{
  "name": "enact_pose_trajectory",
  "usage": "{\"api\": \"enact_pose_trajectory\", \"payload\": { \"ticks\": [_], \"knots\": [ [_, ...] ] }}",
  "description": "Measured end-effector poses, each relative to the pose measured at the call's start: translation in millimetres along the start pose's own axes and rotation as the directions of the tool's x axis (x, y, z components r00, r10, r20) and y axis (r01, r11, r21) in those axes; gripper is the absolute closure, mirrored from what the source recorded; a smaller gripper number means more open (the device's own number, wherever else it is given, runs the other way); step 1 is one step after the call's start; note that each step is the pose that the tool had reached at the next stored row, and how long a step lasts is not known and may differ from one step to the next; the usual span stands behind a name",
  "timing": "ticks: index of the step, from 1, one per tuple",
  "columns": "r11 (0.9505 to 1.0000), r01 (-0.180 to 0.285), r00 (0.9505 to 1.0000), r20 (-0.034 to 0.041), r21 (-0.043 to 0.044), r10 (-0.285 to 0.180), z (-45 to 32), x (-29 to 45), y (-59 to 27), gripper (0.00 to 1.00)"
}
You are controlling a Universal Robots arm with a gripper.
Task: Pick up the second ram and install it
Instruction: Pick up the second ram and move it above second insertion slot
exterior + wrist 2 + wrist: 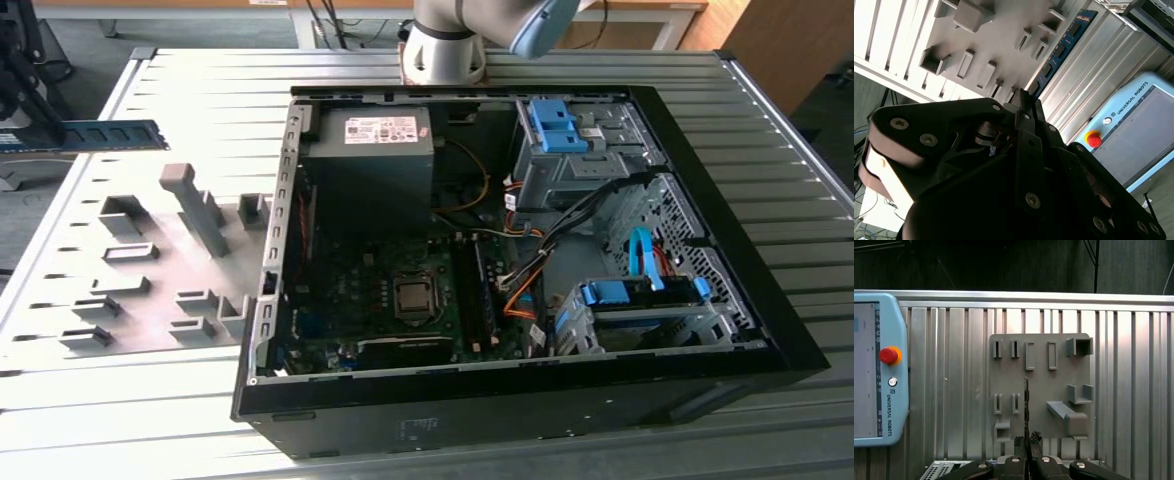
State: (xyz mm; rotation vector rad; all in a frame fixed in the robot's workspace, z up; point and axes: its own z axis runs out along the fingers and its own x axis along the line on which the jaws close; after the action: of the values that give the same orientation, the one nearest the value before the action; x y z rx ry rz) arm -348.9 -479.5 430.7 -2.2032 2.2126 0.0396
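Note:
The second ram [118,133] is a thin blue-green stick held in the air above the table, at the exterior view's left. My gripper [40,135] is shut on it near its middle, at that view's left edge. In the second wrist view the ram [1061,50] runs out from between the black fingers [1029,112] over the grey holder plate [984,45]. The first wrist view shows the ram [1026,400] edge-on, rising from the gripper [1027,442] above the holder plate [1039,385]. The open computer case [694,160] lies at the exterior view's right, its dark memory slots [475,290] beside the processor socket.
The holder plate [147,270] with raised blocks and slots lies on the ribbed metal table [200,70], left of the case. A light-blue teach pendant [874,370] with a red stop button rests on the table. Blue drive latches [554,125] and cables crowd the case's right side.

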Motion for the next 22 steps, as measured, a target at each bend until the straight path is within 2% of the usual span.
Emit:
{"api": "enact_pose_trajectory", "payload": {
  "ticks": [22],
  "knots": [
    [1.0, 0.0, 1.0, 0.0, 0.0, 0.0, -0.1, 0.0, -13.6, 0.86]
  ]
}}
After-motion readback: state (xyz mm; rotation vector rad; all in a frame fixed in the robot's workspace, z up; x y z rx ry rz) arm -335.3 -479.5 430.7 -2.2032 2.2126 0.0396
